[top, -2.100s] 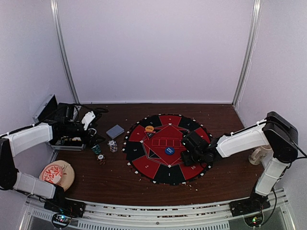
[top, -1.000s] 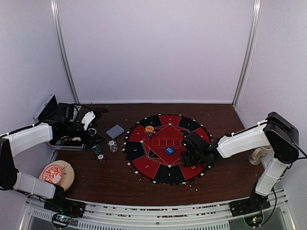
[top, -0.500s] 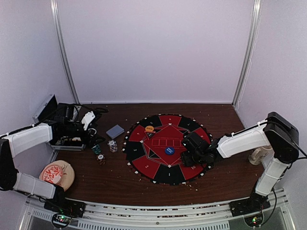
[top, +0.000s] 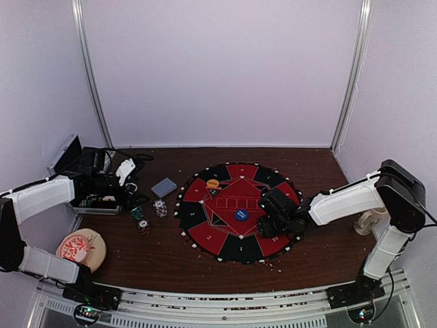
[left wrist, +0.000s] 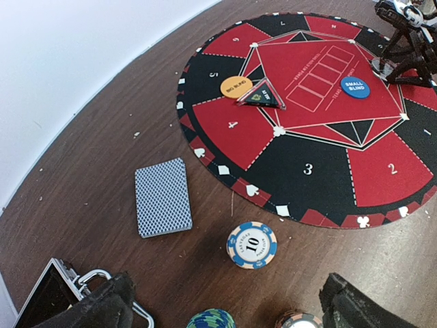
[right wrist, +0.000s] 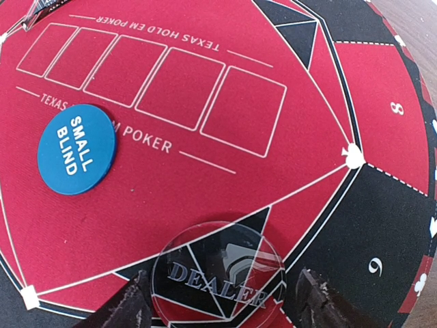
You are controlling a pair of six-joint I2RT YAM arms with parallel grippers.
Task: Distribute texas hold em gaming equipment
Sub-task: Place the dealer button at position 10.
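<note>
**Right tool astride dealer disc; left tool wide above chips**

Right tool (right wrist: 222, 301): fingers set apart, one on each side of the clear dealer disc (right wrist: 218, 273), with a thin gap showing on both sides. The disc lies flat on the round mat (left wrist: 307, 171), on the near-right edge of its red centre field. The blue small-blind disc (right wrist: 76, 149) sits on the red field, apart from the dealer disc. The orange big-blind disc (left wrist: 236, 86) is on the mat's far left part.

Left tool (left wrist: 229, 294): spread wide, holding nothing, over the worktop (left wrist: 102, 137) left of the mat. The teal chip stack (left wrist: 212, 319) and reddish chip stack (left wrist: 298, 320) show between its fingers. The white-grey chip stack (left wrist: 252, 244), marked 10, stands just off the mat's edge. The card deck (left wrist: 162, 197) lies face down, behind that stack. A corner of the metal case (left wrist: 48, 304) shows beside the left finger.
</note>
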